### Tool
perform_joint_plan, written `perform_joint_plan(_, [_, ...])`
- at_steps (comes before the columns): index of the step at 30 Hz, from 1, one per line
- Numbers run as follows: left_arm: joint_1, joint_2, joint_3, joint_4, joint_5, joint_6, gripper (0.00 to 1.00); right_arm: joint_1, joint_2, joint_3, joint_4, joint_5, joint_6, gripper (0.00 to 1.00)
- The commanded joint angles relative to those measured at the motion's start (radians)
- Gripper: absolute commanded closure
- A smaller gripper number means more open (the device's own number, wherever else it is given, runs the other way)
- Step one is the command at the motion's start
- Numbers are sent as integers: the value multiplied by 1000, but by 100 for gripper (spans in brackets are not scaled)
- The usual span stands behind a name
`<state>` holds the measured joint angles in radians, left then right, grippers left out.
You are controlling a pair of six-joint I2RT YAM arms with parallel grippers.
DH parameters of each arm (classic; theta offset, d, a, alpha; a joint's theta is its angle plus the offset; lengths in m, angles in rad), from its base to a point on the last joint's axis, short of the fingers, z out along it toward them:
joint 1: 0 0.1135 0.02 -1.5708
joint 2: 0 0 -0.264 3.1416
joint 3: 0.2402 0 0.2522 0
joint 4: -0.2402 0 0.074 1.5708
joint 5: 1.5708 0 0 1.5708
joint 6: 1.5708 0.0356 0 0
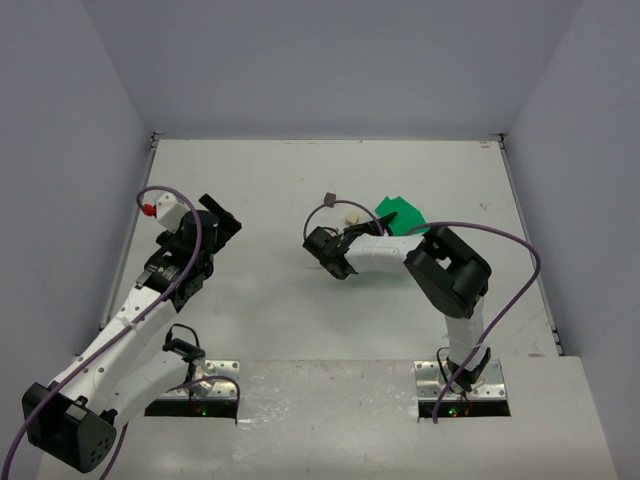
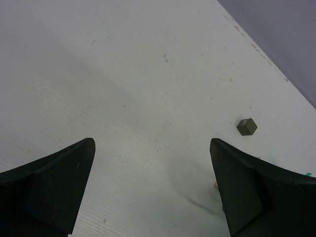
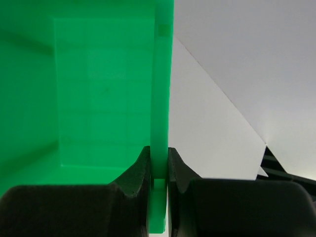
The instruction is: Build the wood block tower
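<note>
Your right claw (image 3: pixel 159 154) is pinched shut on the thin side wall of the green bin (image 3: pixel 98 98), gripping only that upright edge; your left claw (image 2: pixel 152 142) hangs wide open over bare tabletop (image 1: pixel 280 310) with nothing in it; no tower stands yet. The pieces you can see lie loose toward the far middle of the tabletop: a dark grey-brown block (image 1: pixel 328 199) and, just beside the bin, a beige block (image 1: pixel 352 215); no blue pieces show in any view, and you cannot tell whether any sit in the bin. The likely trouble is the bin: a narrow pinch on a smooth plastic wall may let it twist or slip if you lift or tip it quickly; anything inside could then spill and scatter; swinging it low could also sweep the beige block, which sits so close. The dark block is tiny, so your open left claw will need a square, centred approach or it may nudge the block away.
</note>
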<state>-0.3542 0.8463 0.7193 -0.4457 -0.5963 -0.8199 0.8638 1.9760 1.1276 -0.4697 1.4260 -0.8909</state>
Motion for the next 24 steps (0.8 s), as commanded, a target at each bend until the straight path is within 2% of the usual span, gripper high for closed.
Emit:
perform_joint_plan(1, [3, -14, 8, 40, 15, 8, 0, -16, -109, 74, -69, -214, 150, 100])
perform_joint_plan(5, [3, -9, 8, 49, 25, 15, 0, -54, -219, 82, -55, -283, 163, 100])
perform_joint_plan(8, [3, -6, 11, 49, 32, 22, 0, -120, -355, 40, 130, -374, 94, 100])
perform_joint_plan(9, [3, -6, 12, 48, 32, 22, 0, -157, -406, 28, 258, -408, 48, 100])
perform_joint_plan(10, [3, -6, 12, 48, 32, 22, 0, -182, -414, 24, 278, -434, 35, 100])
perform_joint_plan(12, [3, -12, 13, 48, 32, 21, 0, -252, -473, 71, 398, -504, 129, 100])
perform_joint_plan(14, [3, -16, 14, 48, 32, 21, 0, -327, -495, 116, 399, -556, 224, 100])
perform_joint_plan(18, [3, -21, 15, 49, 30, 18, 0, -548, -538, 115, 395, -702, 644, 100])
perform_joint_plan(21, [3, -19, 17, 50, 29, 18, 0, -707, -524, 105, 346, -874, 845, 100])
perform_joint_plan(24, [3, -15, 19, 53, 32, 19, 0, -840, -477, 135, 316, -937, 943, 100])
